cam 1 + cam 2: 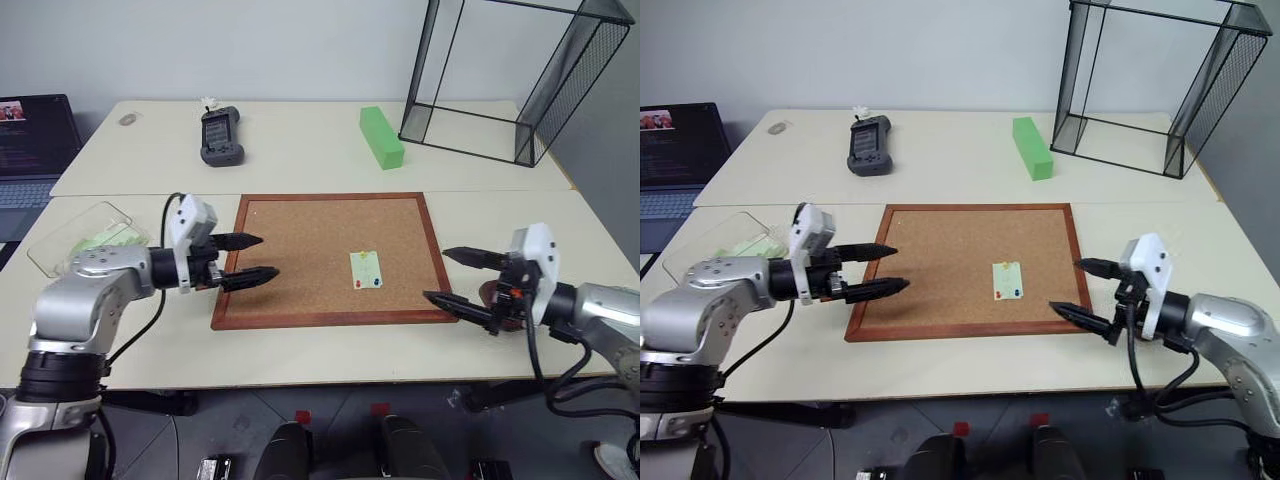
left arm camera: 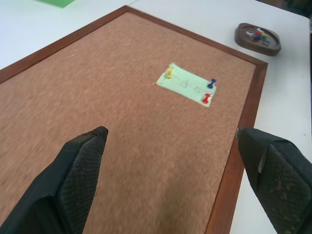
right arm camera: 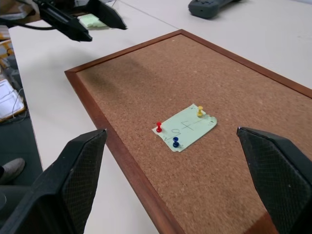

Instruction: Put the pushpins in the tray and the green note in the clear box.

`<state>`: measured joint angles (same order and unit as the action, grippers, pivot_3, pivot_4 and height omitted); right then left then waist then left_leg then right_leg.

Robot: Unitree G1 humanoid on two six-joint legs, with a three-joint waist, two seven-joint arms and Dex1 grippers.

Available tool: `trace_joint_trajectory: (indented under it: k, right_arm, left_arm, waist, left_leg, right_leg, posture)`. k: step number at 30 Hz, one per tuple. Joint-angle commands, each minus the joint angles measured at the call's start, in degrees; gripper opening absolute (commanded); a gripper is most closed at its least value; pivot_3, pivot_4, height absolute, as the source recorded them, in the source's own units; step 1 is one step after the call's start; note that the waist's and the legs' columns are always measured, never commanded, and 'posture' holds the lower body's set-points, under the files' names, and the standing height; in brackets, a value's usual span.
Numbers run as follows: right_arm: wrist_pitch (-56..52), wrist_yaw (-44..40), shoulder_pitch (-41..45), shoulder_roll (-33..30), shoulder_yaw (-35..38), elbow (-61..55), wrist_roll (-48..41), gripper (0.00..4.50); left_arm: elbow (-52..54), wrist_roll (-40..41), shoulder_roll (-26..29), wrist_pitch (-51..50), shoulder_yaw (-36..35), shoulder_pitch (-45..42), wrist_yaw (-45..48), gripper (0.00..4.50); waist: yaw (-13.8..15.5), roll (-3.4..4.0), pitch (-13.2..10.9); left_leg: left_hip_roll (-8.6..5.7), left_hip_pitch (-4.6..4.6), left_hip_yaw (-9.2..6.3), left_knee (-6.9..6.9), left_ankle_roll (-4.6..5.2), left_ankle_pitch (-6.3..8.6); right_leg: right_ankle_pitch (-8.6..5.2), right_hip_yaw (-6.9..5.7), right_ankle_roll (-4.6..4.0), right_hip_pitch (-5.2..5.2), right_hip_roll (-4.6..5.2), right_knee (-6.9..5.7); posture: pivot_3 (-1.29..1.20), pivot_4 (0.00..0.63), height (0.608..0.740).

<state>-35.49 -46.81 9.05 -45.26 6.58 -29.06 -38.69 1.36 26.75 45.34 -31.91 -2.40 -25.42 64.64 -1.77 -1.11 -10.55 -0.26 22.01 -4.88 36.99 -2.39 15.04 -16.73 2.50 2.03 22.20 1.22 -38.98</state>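
Your left gripper (image 1: 249, 258) and right gripper (image 1: 461, 280) hover spread and empty at the cork board's (image 1: 300, 250) sides, the green note (image 1: 366, 270) pinned mid-board by three pushpins (image 2: 209, 90), so pull a pin first; tray (image 2: 257, 38) right, clear box (image 1: 82, 236) left on the counter.

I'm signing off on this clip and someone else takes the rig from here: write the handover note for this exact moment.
Left gripper: open, empty, over the left edge of the cork board.
Right gripper: open, empty, at the board's right edge.
Green note: on the board, pinned by three pushpins: yellow, red, blue.
Tray: on the table beyond the board's right edge, some small coloured bits already in it.
Clear box: on the table left of the board, greenish paper inside.
Done: nothing on this note.
Left: pull three pins into the tray, move the note to the box.
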Motion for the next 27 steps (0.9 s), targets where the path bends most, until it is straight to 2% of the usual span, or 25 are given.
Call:
trace_joint_trajectory:
  k: [1,5,12,22,27]
  right_arm:
    - [4.2,-0.3,4.5,3.1,-5.0,3.1,4.8,4.50]
    - [8.1,0.5,7.6,6.2,-9.3,8.2,10.5,4.50]
    - [12.3,4.4,11.6,14.0,-12.4,16.3,16.6,4.50]
    - [15.1,3.4,15.6,18.8,-14.7,22.2,20.2,4.50]
    - [17.9,3.0,18.4,21.7,-16.9,28.0,22.9,4.50]
  left_arm:
    - [-1.9,-3.1,-3.6,6.0,3.4,-2.0,-0.2,4.08]
    - [-5.4,-6.3,-7.7,11.0,5.4,-2.9,-2.5,3.33]
    - [-9.8,-9.2,-14.0,14.1,6.8,-4.7,-6.7,1.95]
    - [-11.2,-10.7,-15.7,13.5,7.4,-5.3,-7.7,0.06]
    - [-14.7,-13.4,-17.7,14.7,9.2,-4.1,-9.9,0.02]
  waist:
    - [-0.1,0.00,0.0]
    - [-0.1,0.00,0.0]
    - [0.0,0.00,0.0]
    - [-0.1,0.00,0.0]
    - [-0.2,0.01,0.0]
  left_leg:
    - [-0.01,-0.02,0.04,0.00,0.00,0.00]
    - [-0.03,-0.01,0.02,0.01,0.00,0.00]
    - [-0.02,0.02,-0.05,0.03,0.00,0.00]
    - [-0.03,0.03,-0.09,0.02,-0.01,0.00]
    - [-0.05,0.01,-0.07,0.04,-0.01,0.00]
  right_leg:
    - [0.00,0.02,0.00,-0.01,0.00,-0.01]
    - [0.01,0.00,0.00,0.04,-0.04,-0.03]
    - [0.02,-0.01,-0.01,0.04,0.01,-0.05]
    - [0.02,-0.05,-0.01,0.06,0.00,-0.08]
    - [0.02,-0.03,-0.01,0.05,0.01,-0.08]
  posture:
    - [0.00,0.150,0.740]
    - [0.00,0.150,0.740]
    - [0.00,0.150,0.740]
    - [0.00,0.150,0.740]
    - [0.00,0.150,0.740]
